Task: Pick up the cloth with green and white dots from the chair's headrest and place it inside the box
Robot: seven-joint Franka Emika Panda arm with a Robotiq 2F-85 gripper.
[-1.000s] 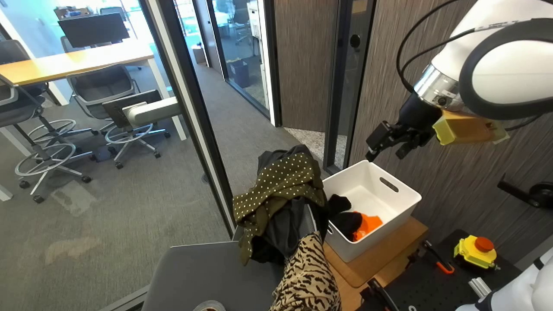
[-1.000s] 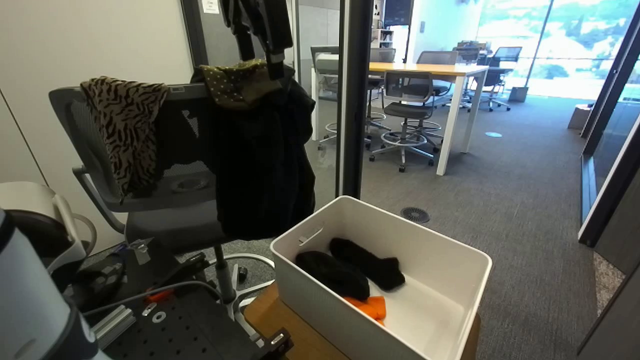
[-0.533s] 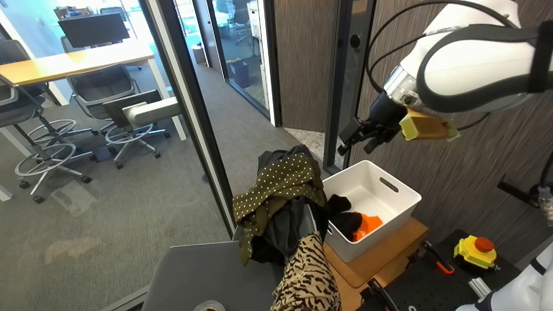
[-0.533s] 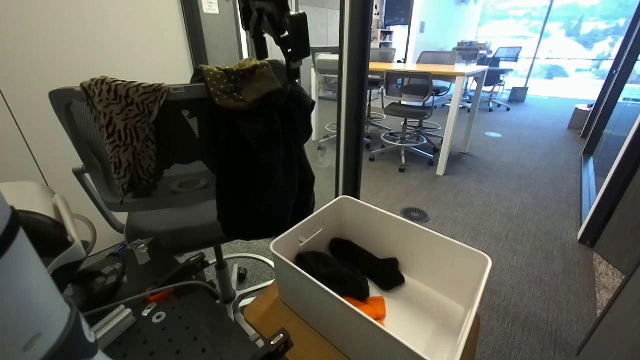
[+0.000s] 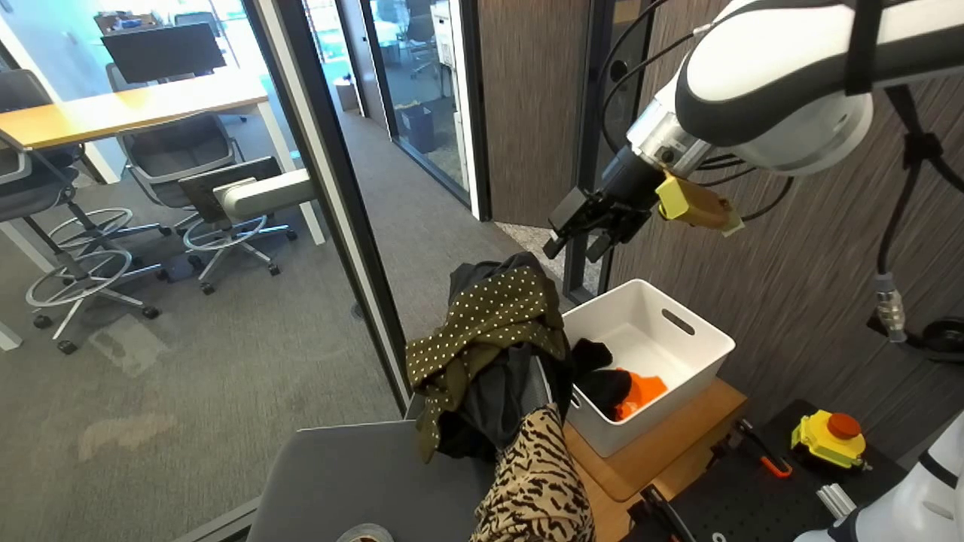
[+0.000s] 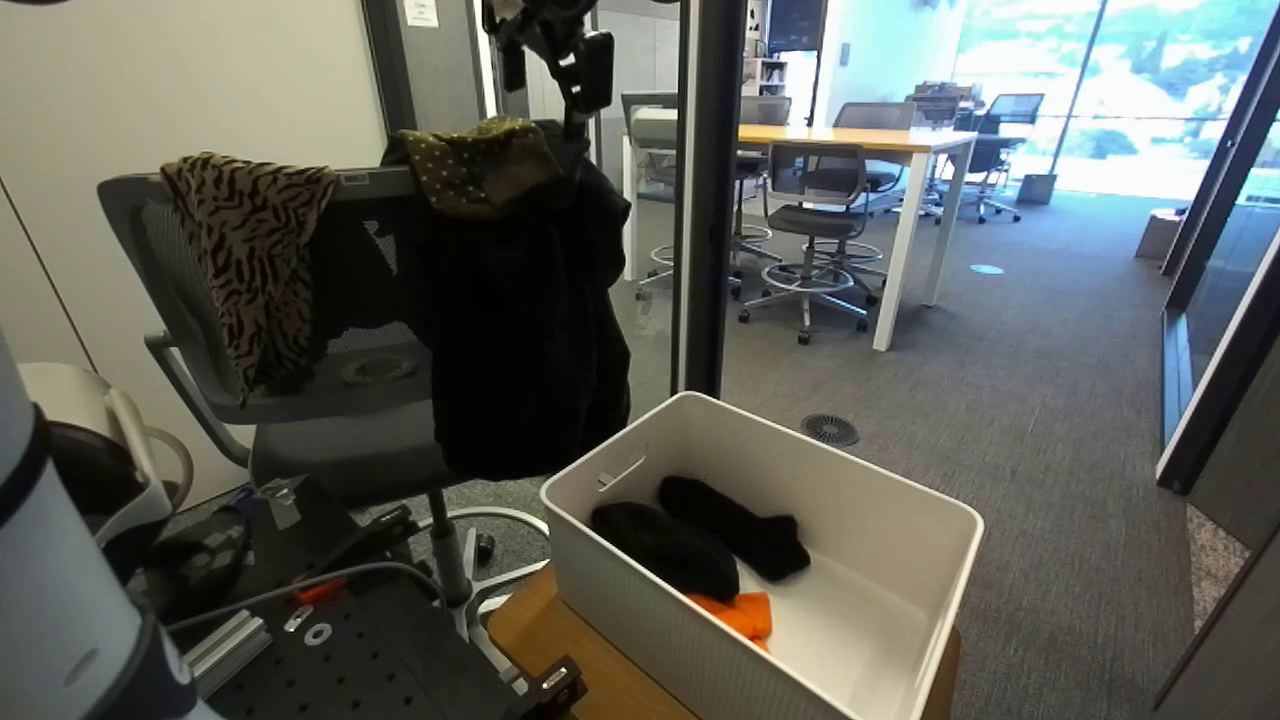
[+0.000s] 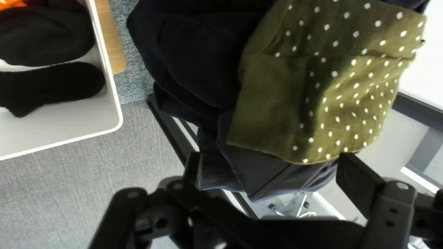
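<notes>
The cloth is dark olive with pale dots. It is draped over the top of the chair back on a black garment, and shows in both exterior views [image 5: 493, 312] [image 6: 485, 168] and in the wrist view [image 7: 346, 100]. My gripper [image 5: 575, 252] is open and empty, above and to the box side of the cloth; it also shows at the top of an exterior view [image 6: 548, 100]. In the wrist view the spread fingers [image 7: 270, 159] frame the garment's lower edge and the cloth's near edge. The white box [image 5: 640, 327] stands beside the chair back, also seen elsewhere [image 6: 880, 490] [image 7: 76, 117].
The box holds black items [image 6: 665, 545] and an orange item [image 6: 740, 612]. The black garment [image 6: 530, 330] hangs under the cloth. An animal-print cloth [image 5: 538, 482] hangs on the same chair back. A glass partition post [image 6: 700, 200] stands behind the chair.
The arm has moved left past the box toward the chair back in an exterior view. Its gripper has risen and shifted slightly right in an exterior view. The cloth has not moved.
</notes>
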